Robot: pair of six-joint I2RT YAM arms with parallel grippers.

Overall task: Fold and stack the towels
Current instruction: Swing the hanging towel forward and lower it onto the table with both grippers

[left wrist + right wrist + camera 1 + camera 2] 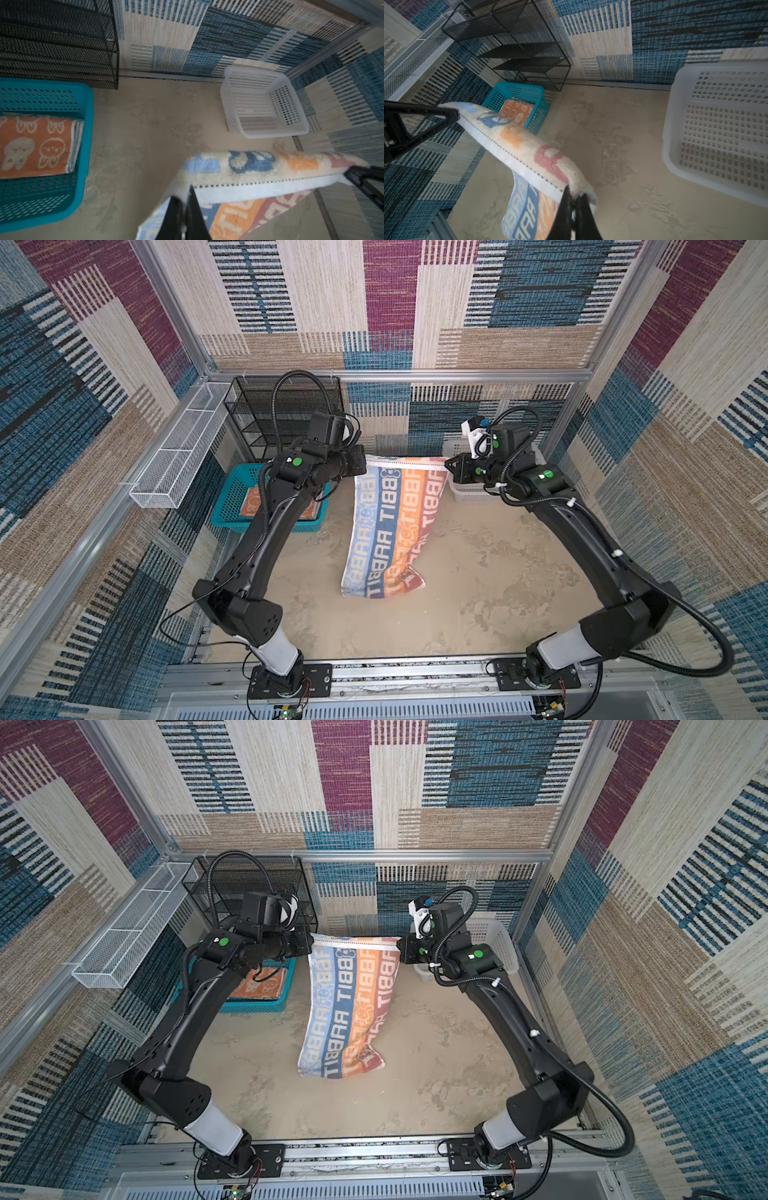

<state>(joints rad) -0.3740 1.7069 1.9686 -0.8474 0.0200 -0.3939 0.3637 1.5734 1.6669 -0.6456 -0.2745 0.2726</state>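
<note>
While left pincer point(362, 463) and right pincer point(448, 465) each clench a top corner, striped towel point(390, 531) hanging between them reads "RABBIT".

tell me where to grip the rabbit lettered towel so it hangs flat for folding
By the two corners of its white hemmed top edge, one pincer from each outer side. The RABBIT towel is limp; the left pincer and right pincer shut on those corners stretch the hem taut, so the cloth hangs flat, its lower end on the table.
</note>
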